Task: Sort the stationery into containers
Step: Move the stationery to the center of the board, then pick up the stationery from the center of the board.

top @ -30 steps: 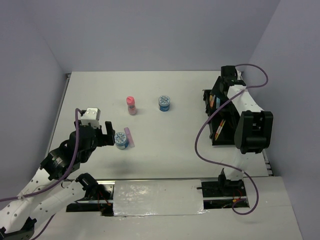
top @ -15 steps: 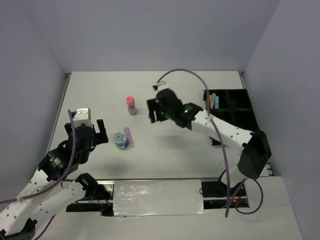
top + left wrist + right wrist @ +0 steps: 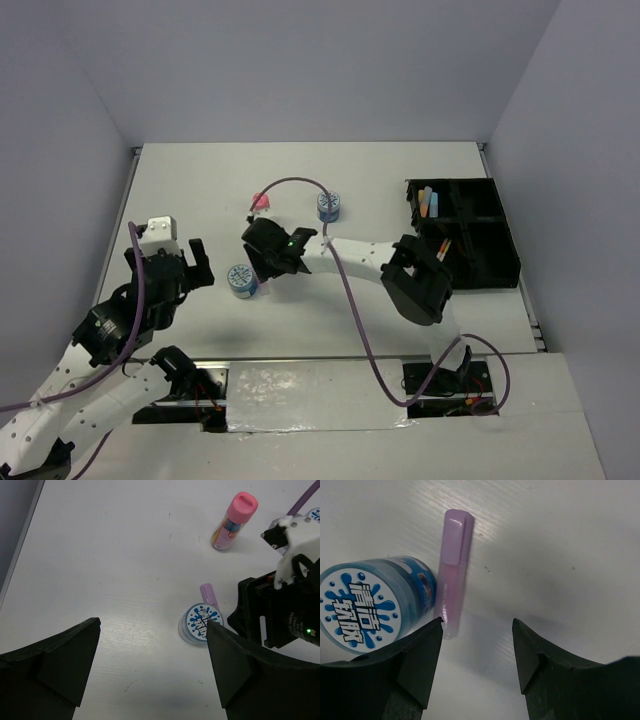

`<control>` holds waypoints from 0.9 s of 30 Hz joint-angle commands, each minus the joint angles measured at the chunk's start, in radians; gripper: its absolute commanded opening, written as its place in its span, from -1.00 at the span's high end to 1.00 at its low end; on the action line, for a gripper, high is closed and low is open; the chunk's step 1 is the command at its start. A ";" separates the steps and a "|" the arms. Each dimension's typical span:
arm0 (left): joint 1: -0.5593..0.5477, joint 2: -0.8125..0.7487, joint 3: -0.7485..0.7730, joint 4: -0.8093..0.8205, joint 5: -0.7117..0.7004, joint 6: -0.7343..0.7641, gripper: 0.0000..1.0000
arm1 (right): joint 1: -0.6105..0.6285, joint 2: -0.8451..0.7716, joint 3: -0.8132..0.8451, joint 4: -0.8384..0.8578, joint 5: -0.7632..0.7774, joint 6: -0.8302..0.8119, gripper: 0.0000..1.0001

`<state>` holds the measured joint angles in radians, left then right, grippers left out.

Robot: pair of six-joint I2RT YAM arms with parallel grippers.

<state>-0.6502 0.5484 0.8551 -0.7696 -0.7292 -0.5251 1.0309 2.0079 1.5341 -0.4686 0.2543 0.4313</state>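
Observation:
A blue-white tub [image 3: 240, 281] sits on the table at left, with a purple marker [image 3: 452, 590] lying against its right side. My right gripper [image 3: 263, 270] hangs open and empty just above them; the marker lies just inside its left fingertip [image 3: 431, 630]. My left gripper [image 3: 196, 263] is open and empty, to the left of the tub [image 3: 201, 625]. The pink bottle [image 3: 259, 203] and a second tub [image 3: 329, 206] stand farther back. The black organiser tray [image 3: 500, 235] lies at right and holds markers [image 3: 428, 203] and pens [image 3: 441, 250].
The right arm [image 3: 360, 255] stretches across the middle of the table, with its purple cable [image 3: 300, 182] looping over the pink bottle. Grey walls enclose the table at the back and both sides.
My right arm has swung from the tray across the table to the left and now hovers over the purple marker. My left gripper has drawn back a little from the tub.

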 commanded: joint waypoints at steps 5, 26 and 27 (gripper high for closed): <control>0.004 0.016 0.018 0.050 0.031 0.031 -0.99 | 0.027 0.090 0.150 -0.030 -0.007 0.015 -0.30; 0.004 0.004 0.015 0.061 0.054 0.045 -0.99 | 0.023 0.275 0.261 -0.090 0.010 -0.009 0.06; 0.004 0.002 0.015 0.061 0.054 0.043 -0.99 | 0.023 0.272 0.256 -0.091 0.011 -0.009 0.14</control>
<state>-0.6502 0.5648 0.8551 -0.7460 -0.6773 -0.4995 1.0557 2.2604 1.7691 -0.5255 0.2390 0.4225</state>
